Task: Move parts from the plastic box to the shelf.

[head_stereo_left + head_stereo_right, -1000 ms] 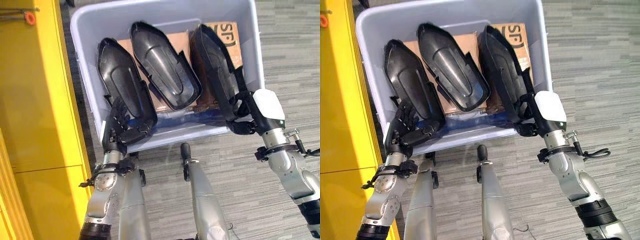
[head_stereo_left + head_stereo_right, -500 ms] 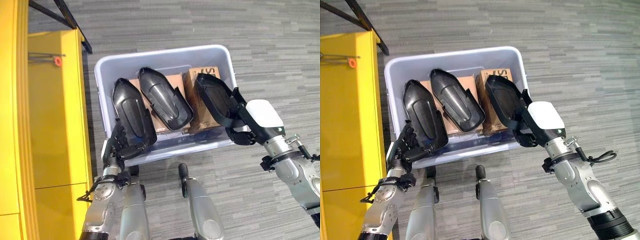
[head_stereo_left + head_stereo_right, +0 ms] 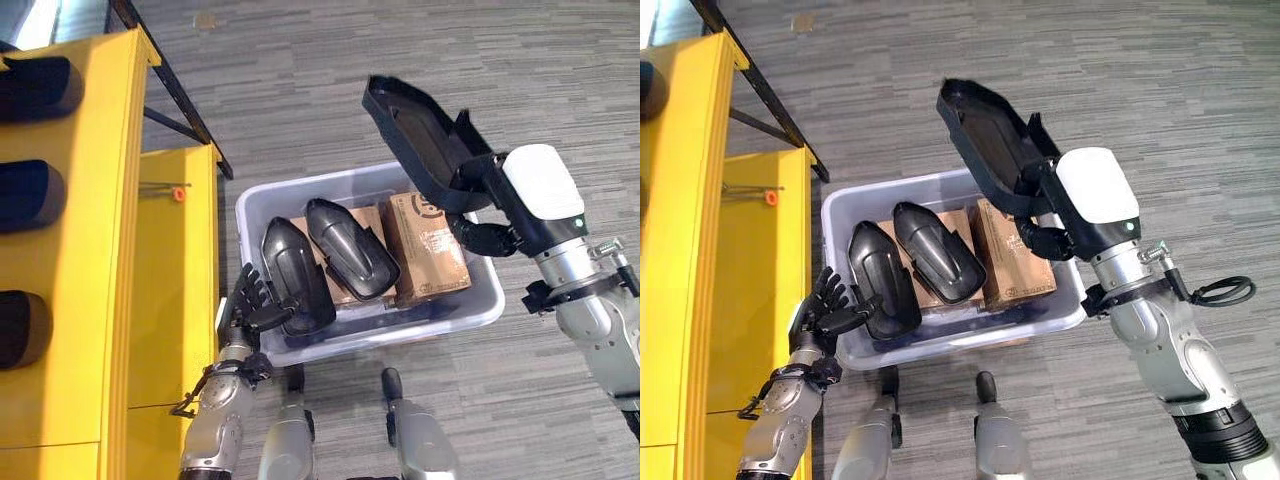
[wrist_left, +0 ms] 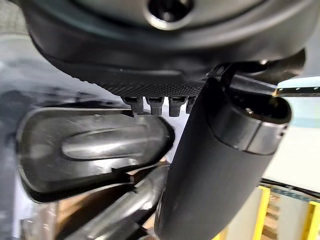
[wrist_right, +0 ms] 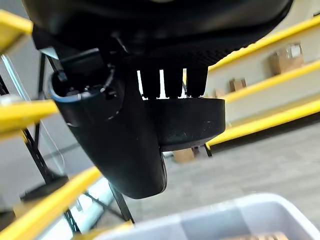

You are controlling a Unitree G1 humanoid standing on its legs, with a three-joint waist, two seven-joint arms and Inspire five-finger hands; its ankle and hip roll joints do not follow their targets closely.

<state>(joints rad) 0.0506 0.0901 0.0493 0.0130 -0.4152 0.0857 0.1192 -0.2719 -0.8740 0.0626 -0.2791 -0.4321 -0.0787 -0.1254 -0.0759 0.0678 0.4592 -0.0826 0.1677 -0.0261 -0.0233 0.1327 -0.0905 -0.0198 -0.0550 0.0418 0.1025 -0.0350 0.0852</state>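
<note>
One part (image 3: 425, 140) is held clear above the box (image 3: 470, 310), clamped in the right robot hand (image 3: 480, 200); two parts (image 3: 330, 255) lie inside. The left robot hand (image 3: 245, 305), fingers spread, rests by the rim. The part should be kept level and swung toward the shelf (image 3: 70, 200).

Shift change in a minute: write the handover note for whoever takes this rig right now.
Right hand: shut on one black part, held above the plastic box.
Left hand: open, at the near end of the leftmost part in the box.
A second part lies beside it on cardboard boxes.
Yellow shelf stands to the left, with dark parts already on it.
Left: shelve the held part, then the two in the box.
</note>
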